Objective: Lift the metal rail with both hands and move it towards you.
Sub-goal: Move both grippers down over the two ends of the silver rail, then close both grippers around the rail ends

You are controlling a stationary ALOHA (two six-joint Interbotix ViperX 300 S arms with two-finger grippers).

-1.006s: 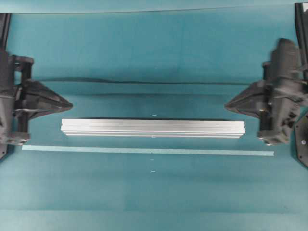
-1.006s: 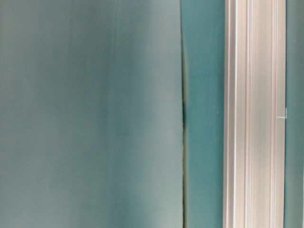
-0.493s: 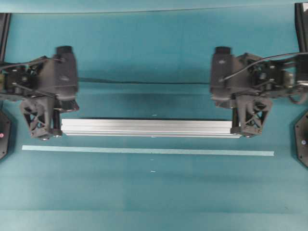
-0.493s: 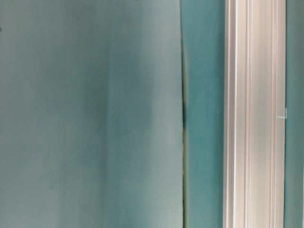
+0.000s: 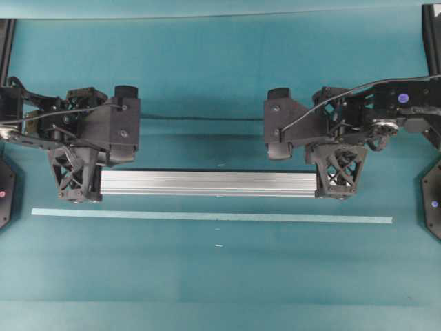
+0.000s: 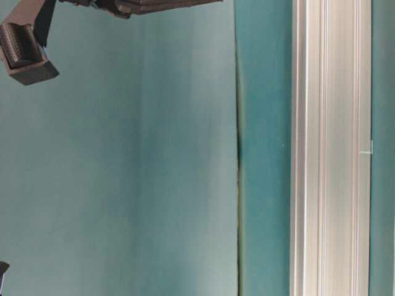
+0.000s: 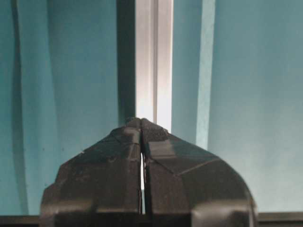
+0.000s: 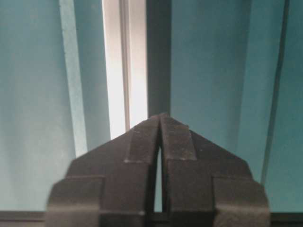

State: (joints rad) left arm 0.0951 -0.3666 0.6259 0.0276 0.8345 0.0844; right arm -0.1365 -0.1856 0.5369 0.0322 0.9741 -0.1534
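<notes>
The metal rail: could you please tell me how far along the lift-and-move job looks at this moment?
Done: both arms are positioned, with the left gripper over one end of the metal rail and the right gripper over the other. In hand: the grasp itself; both wrist views show the jaws practically closed, holding nothing. Left: gripping, lifting and moving; the rail lies on the table beyond the tape strip.

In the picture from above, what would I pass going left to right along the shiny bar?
Left gripper over the bar's left end → metal rail → right gripper over its right end. The pale tape strip lies alongside, nearer the bottom edge.
</notes>
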